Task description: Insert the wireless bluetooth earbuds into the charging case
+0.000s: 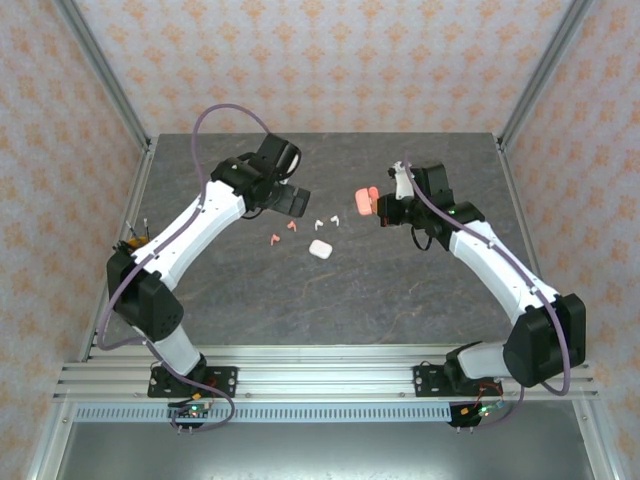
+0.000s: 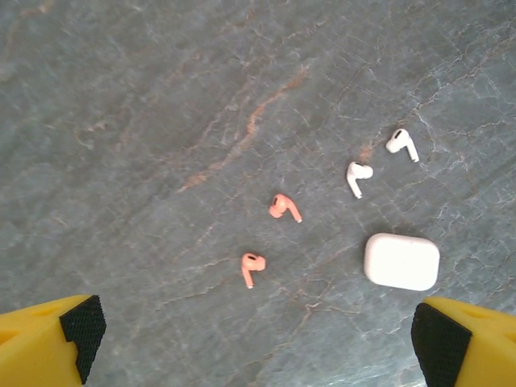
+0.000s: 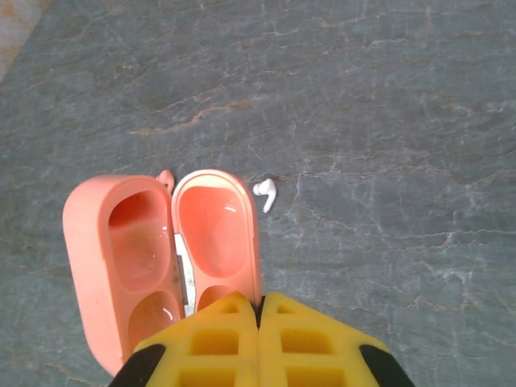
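- The left gripper (image 2: 260, 332) hung wide open over the coral earbuds (image 2: 285, 207) beside the white case (image 2: 401, 260); best centre on one stem.
- The right gripper (image 3: 260, 310) pinched the open coral case (image 3: 161, 258).

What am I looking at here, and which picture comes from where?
Two robot arms are bolted at the near edge of a stone-look table. One picture looks down from above; the other two come from cameras on each wrist, with yellow fingers at the bottom. The left fingers are open, holding nothing, above two coral earbuds, two white earbuds and a closed white case. The right fingers are shut on the rim of an open, empty coral case.
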